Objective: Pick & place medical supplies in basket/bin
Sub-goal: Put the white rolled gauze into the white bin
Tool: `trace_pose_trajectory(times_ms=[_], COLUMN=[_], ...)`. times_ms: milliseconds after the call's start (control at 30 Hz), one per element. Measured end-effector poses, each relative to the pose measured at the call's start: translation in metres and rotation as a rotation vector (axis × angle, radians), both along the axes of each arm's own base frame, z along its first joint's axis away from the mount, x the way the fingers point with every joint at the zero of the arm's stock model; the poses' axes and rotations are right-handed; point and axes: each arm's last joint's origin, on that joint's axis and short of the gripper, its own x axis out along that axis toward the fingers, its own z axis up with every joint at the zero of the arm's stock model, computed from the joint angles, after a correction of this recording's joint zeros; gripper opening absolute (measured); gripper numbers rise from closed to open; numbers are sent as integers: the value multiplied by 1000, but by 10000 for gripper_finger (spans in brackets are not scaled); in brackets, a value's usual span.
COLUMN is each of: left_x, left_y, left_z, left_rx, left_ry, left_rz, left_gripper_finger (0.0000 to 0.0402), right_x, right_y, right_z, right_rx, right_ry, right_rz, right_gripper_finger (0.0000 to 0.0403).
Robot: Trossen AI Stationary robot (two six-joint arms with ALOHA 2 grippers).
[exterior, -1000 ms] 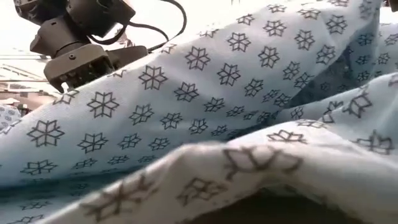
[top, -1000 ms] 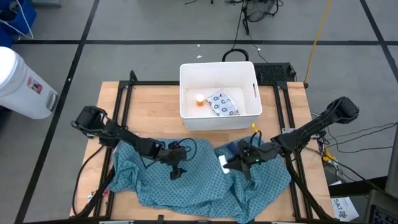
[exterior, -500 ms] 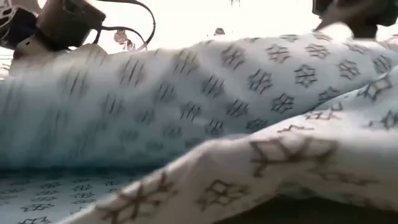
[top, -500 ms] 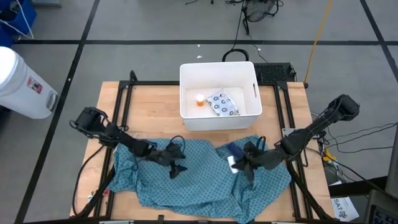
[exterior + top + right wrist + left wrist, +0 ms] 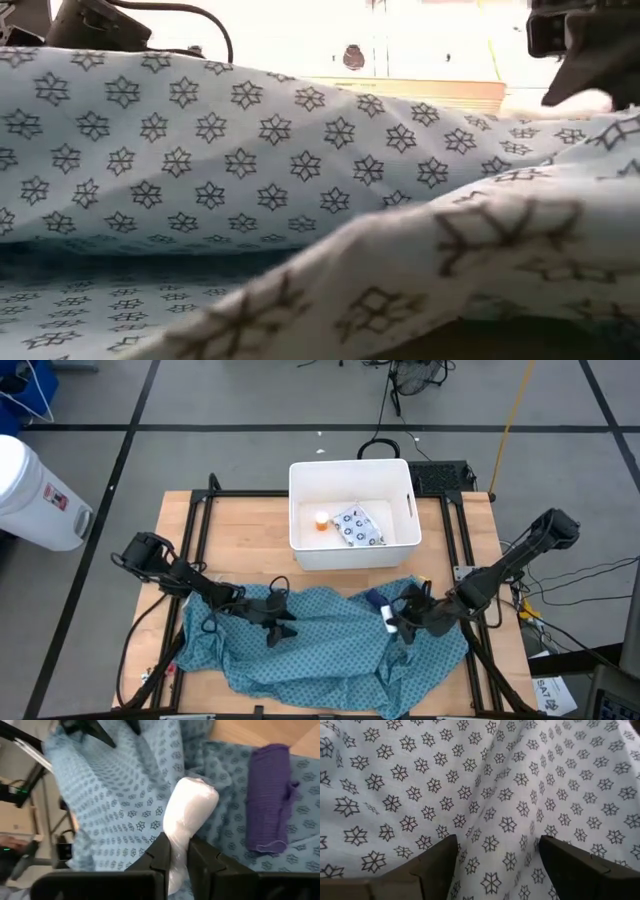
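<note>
The right pincer [image 5: 181, 851] has its two fingers closed tight on the small white tube [image 5: 187, 815], gripping it near one end so the rest sticks out forward. It holds the tube just above the teal patterned cloth [image 5: 320, 640], at the right side of the surface [image 5: 240, 525], probably so the tube clears the folds for a carry toward the white tub [image 5: 352, 510] at the far middle. Just beside the tube, on the far side, lies the dark blue block [image 5: 270, 797], resting on the cloth and not yet picked; in the right wrist view it looks like a rolled, knitted wrap.

The left pincer [image 5: 495, 857] is near the middle of the cloth, fingers spread apart with nothing between them, hovering close over the fabric. My guess is that it is placed there to keep the cloth spread or to shift it, so that what lies on or under it shows.

By count: four supplies. Two are in the tub already, the orange pill bottle [image 5: 320, 520] and the flat white packet [image 5: 357, 527], lying side by side on its floor. One is in the right pincer, one lies on the cloth. There is one tub, one cloth, and one white cylindrical container [image 5: 35, 495] standing on the floor off the far left of the surface.
</note>
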Motion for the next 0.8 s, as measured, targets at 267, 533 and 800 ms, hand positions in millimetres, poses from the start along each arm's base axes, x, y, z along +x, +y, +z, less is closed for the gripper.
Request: trace_pose_trajectory(times_ms=[267, 533, 800], left_x=[-1, -5, -8], left_y=[0, -3, -11], left_z=[-1, 3, 72], left_rx=[-4, 36, 81], left_ry=[9, 2, -398], left_rz=[12, -66, -284], left_gripper_finger=[256, 248, 244], right_x=[-17, -15, 5], right_y=[1, 0, 2], right_z=[12, 27, 32], right_rx=[55, -40, -136], right_ry=[-13, -194, -323], right_rz=[44, 40, 88], right_gripper_finger=[31, 28, 25])
